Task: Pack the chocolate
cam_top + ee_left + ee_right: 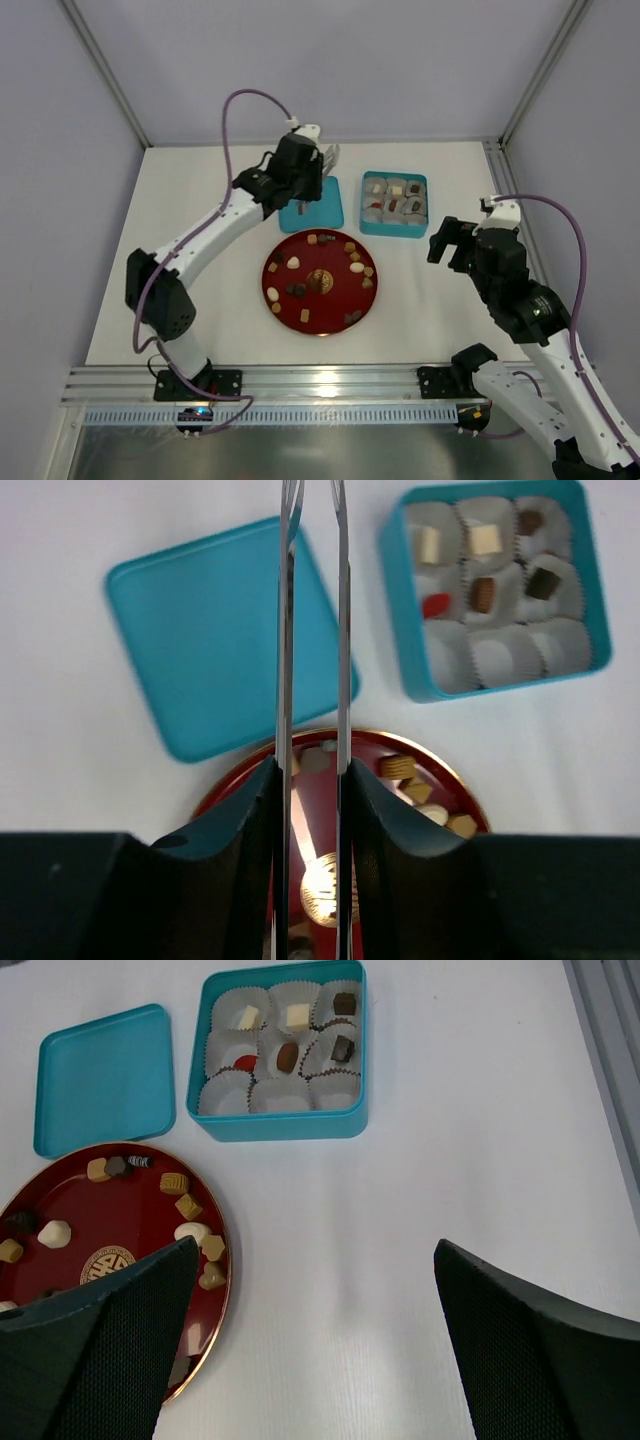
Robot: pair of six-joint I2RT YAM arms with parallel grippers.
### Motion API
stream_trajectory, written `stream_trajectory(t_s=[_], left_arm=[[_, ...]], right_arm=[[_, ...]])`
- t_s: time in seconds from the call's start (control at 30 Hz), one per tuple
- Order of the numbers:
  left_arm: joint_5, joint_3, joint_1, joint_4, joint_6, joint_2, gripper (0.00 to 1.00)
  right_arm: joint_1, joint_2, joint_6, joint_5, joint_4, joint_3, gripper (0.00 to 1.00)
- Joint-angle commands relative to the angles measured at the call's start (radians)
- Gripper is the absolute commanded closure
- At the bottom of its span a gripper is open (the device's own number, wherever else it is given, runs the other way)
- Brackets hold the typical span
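The left arm stretches far forward; the left tool points down, fingers a narrow gap apart, gripping nothing. The right arm sits bent, the right tool spread wide and empty.

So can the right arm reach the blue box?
Probably yes. The right gripper is open and empty. Only bare table lies between it and the blue box, and the lid lies off to one side, so the box is uncovered.

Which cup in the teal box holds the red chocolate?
The middle-row cup nearest the lid: its red chocolate is unique; the rest hold cream, brown or dark pieces, or nothing.
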Motion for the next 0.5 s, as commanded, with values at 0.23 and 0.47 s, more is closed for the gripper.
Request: stream_trajectory(t_s=[0.23,0.47], left_arm=[[-0.101,-0.434,0.376,0.062,-0.096,-0.263,0.65],[-0.113,-0.465,0.491,0.113,-0.089,-0.125,0.64]], right_arm=[[-0.003,0.037,0.009,-0.103,0.083,-0.011,0.0],[-0.003,0.033,0.02,-0.135,0.113,-0.04,0.0]])
